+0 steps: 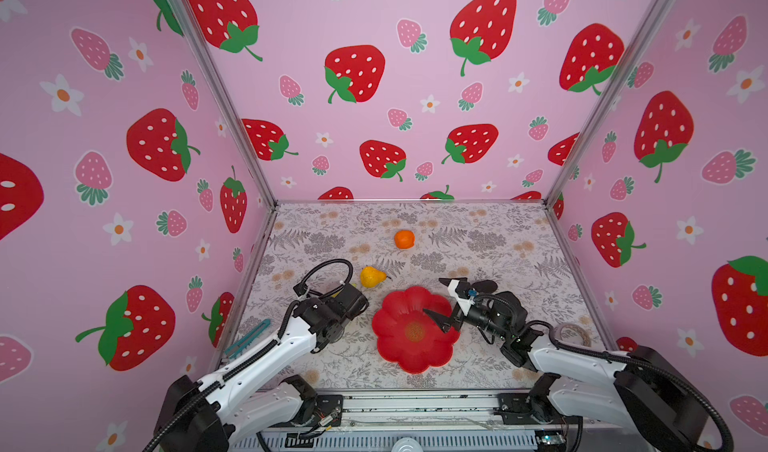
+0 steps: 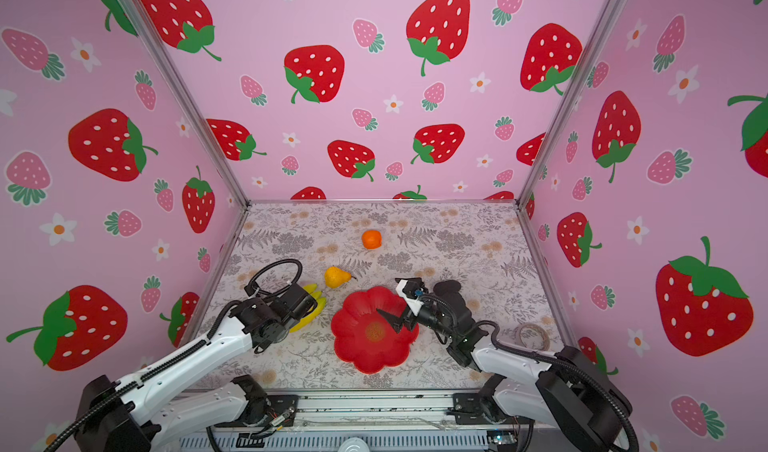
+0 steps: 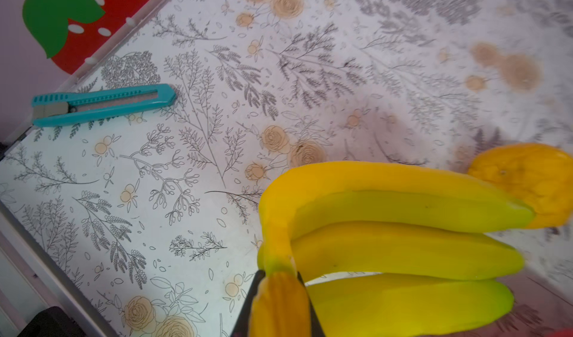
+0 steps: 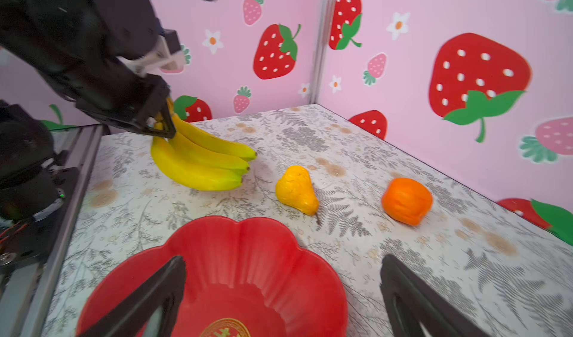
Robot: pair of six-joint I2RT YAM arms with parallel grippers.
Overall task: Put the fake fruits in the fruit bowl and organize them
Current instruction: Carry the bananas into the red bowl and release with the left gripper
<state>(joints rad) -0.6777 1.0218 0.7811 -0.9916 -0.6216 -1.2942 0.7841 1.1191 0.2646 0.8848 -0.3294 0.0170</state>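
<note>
The left fingers (image 3: 246, 307) pinch the raised stem of the banana bunch (image 4: 198, 165), which sits between the counter's (image 4: 465, 258) left edge and the fruit bowl (image 4: 248, 251). Its long axis and tips point toward the pear (image 4: 296, 189). The right fingers (image 4: 161, 285) stand spread over the bowl. The counter has a grey floral print, and the walls (image 4: 403, 87) are pink with strawberries.

3 yellow bananas (image 4: 198, 165) with greenish tips; yellow-orange pear (image 4: 297, 191); bright orange orange (image 4: 406, 200); red bowl (image 4: 248, 251), orange-yellow centre; teal knife (image 3: 102, 103); white mat (image 1: 457, 237), grey ferns; pink walls (image 1: 415, 79), red strawberries.

banana bunch (image 4: 201, 165), pear (image 4: 296, 191), orange (image 4: 406, 200), beyond red bowl (image 4: 235, 230)
</note>
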